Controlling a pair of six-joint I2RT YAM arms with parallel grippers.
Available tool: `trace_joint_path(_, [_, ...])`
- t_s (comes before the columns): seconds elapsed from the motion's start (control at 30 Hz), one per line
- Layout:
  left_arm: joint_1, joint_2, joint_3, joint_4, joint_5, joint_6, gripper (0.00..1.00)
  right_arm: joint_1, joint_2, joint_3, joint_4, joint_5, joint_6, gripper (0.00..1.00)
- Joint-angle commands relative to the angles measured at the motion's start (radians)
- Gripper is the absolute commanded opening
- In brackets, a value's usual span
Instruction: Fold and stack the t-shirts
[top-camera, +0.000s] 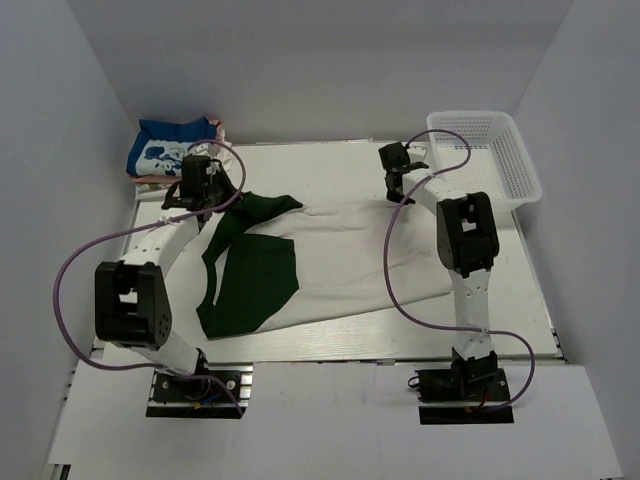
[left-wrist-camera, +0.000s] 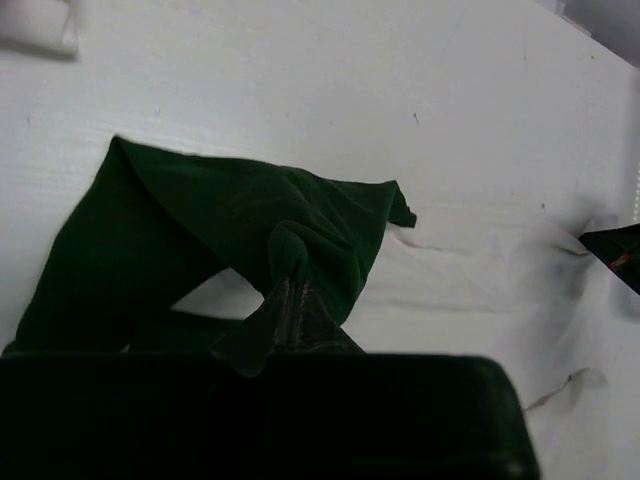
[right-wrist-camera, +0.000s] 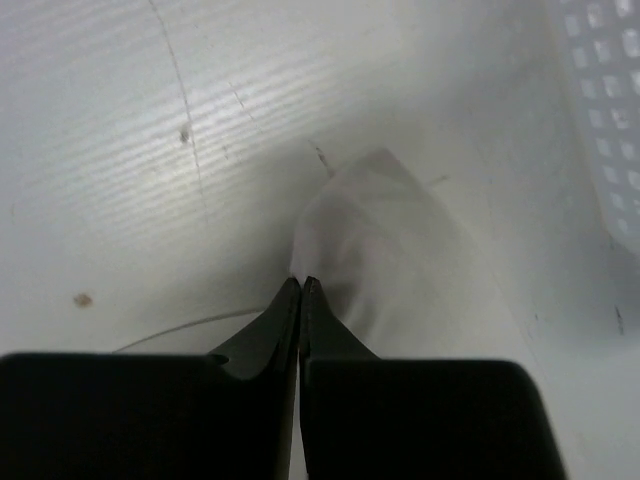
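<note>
My left gripper (left-wrist-camera: 290, 305) pinches the green t-shirt (left-wrist-camera: 200, 220), my right gripper (right-wrist-camera: 302, 288) seemingly the cream t-shirt (right-wrist-camera: 390, 240); I must pull both evenly, cloth taut.

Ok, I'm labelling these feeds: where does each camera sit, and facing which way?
Top external: above and behind, looking down at the table; left arm and right arm show.
Left wrist: on the left arm, looking along the left end effector, shut on the dark green t-shirt.
Right wrist: on the right arm, looking along the right end effector, shut on the cream t-shirt.
Shared: top and left wrist both show the dark green t-shirt.
</note>
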Motion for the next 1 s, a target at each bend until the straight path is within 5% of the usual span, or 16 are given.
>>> trace_joint_path(0.0, [-0.004, -0.137, -0.082, -0.072, 0.05, -0.062, 0.0, 0.006, -0.159, -0.093, 0.07, 0.02, -0.03, 0.0])
trace_joint_path(0.47, [-0.004, -0.642, -0.286, -0.408, 0.005, -0.186, 0.0, 0.025, -0.472, -0.462, 0.195, -0.052, -0.144, 0.0])
trace_joint_path(0.97, [-0.004, -0.923, -0.397, -0.664, 0.174, -0.243, 0.0, 0.026, -0.635, -0.635, 0.235, -0.132, -0.15, 0.0])
